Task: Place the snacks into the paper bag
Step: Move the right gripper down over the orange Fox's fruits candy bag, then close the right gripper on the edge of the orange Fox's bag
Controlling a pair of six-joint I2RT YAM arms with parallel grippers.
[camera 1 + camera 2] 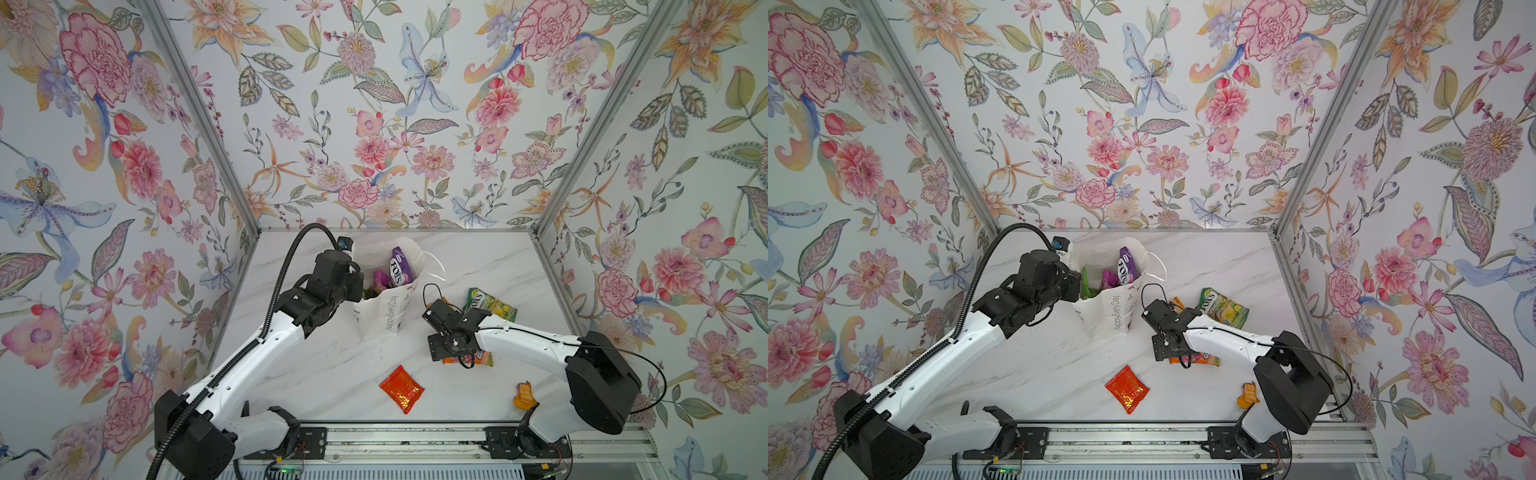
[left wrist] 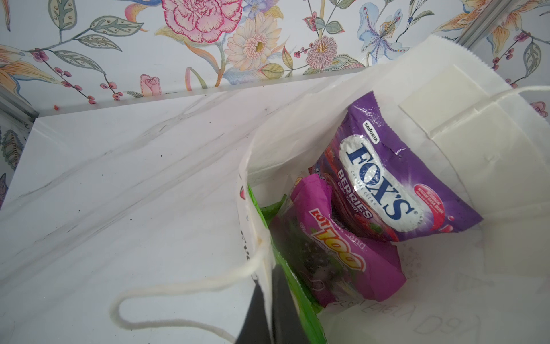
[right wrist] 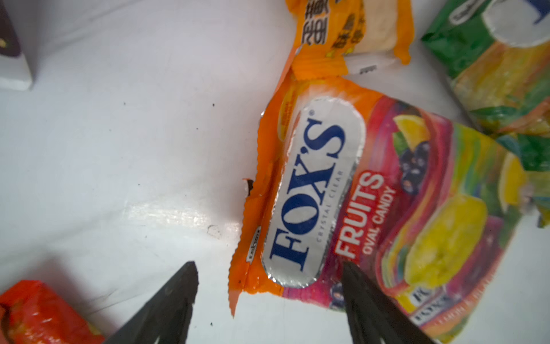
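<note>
Marble desk [image 1: 332, 374] is carrying the bag [image 1: 382, 311] at frame centre; my left fingers [image 2: 281, 300] are pinching its rim, keeping it open, while my right fingers [image 3: 184, 286] are straddling the orange packet [image 3: 312, 193] to its right, wide apart, gripping nothing.

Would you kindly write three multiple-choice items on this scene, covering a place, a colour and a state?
1. The purple FOX'S candy packet lies: A beside the white paper bag; B inside it; C under it.
2. The FOX'S FRUITS foil packet is mainly: A orange; B blue; C black.
3. The left gripper is: A open; B out of view; C shut on the bag's rim.
Key: B, it shows within the bag's walls; A, its edge is orange; C, its fingers pinch the paper.
</note>
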